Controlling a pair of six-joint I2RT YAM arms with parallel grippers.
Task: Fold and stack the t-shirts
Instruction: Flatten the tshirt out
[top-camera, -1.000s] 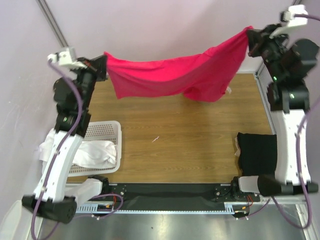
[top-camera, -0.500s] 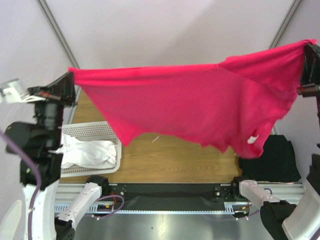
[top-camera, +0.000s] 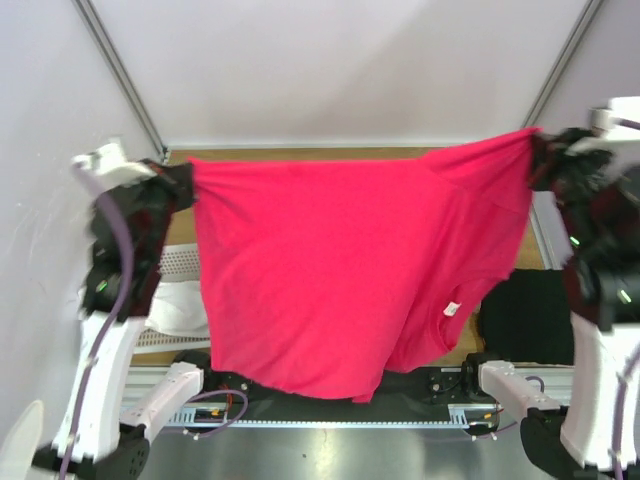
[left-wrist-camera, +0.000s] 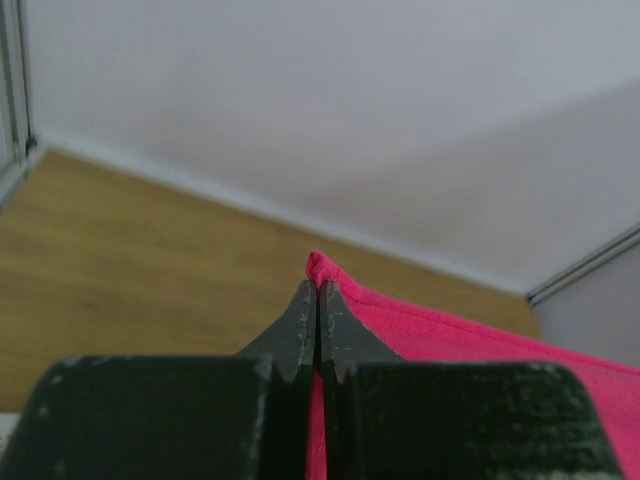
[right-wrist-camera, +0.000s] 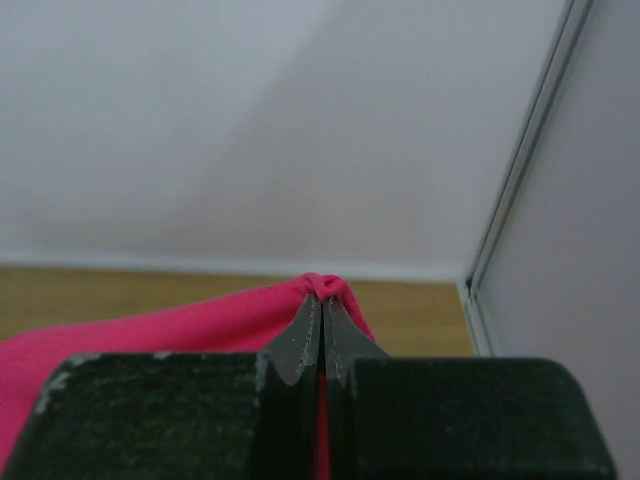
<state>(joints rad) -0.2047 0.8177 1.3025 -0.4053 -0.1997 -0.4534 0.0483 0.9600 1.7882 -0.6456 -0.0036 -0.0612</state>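
Note:
A crimson-pink t-shirt (top-camera: 330, 260) hangs spread in the air between both arms, its white neck label (top-camera: 452, 309) near the lower right. My left gripper (top-camera: 183, 177) is shut on the shirt's upper left corner. My right gripper (top-camera: 538, 150) is shut on its upper right corner. In the left wrist view the left gripper (left-wrist-camera: 318, 290) pinches a pink fold (left-wrist-camera: 322, 268). The right wrist view shows my right gripper (right-wrist-camera: 322, 300) with pink cloth (right-wrist-camera: 326, 284) bunched at the tips. A black t-shirt (top-camera: 525, 315) lies on the table at the right. White t-shirts (top-camera: 180, 308) lie in the basket, mostly hidden.
A white perforated basket (top-camera: 176, 262) stands at the left, partly behind the left arm and the hanging shirt. The wooden table (top-camera: 300, 155) shows along its far edge and on both sides of the shirt. Grey walls and metal frame posts (top-camera: 120, 70) close in the back.
Both arms have pulled back toward the table's near side and lowered, so the pink shirt now hangs flatter and longer, covering most of the table. Both grips stayed shut.

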